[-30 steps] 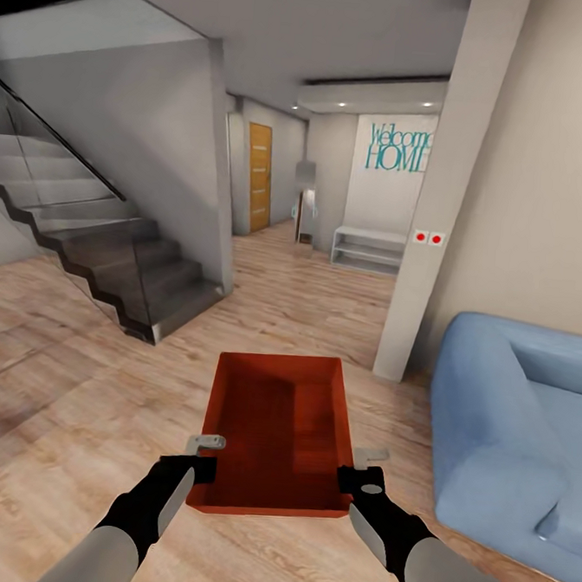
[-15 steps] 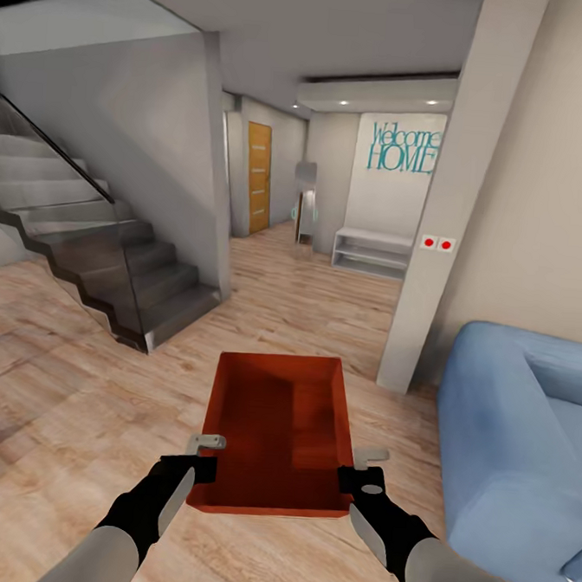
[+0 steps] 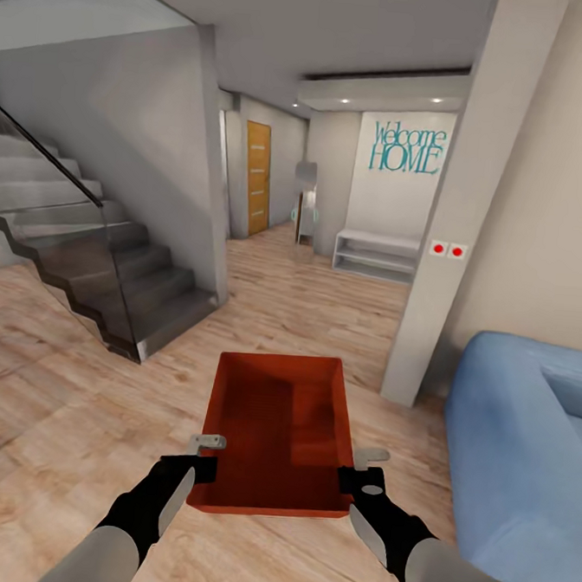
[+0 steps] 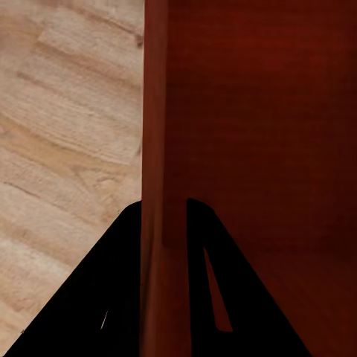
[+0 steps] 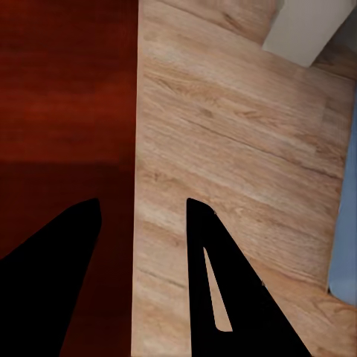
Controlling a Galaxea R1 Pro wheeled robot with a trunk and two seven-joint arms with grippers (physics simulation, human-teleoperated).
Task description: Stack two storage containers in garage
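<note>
Carrying container [image 3: 274,429] past pillar [image 3: 457,207] | left gripper [image 3: 199,456] clamps wall, right gripper [image 3: 361,469] straddles wall, grip unclear | pillar, sofa [image 3: 523,446] shifted right: we advance toward hallway.

Close in on the left gripper [image 4: 165,223]: its two dark fingers [image 4: 119,282] straddle the red-orange wall of the storage container [image 4: 253,126], one finger outside, one inside, both pressed against that thin upright wall. Beyond the inner finger, the container's shadowed red interior spreads out. On the outer side, light wood-plank floor [image 4: 67,134] runs below, well clear of the container.
</note>
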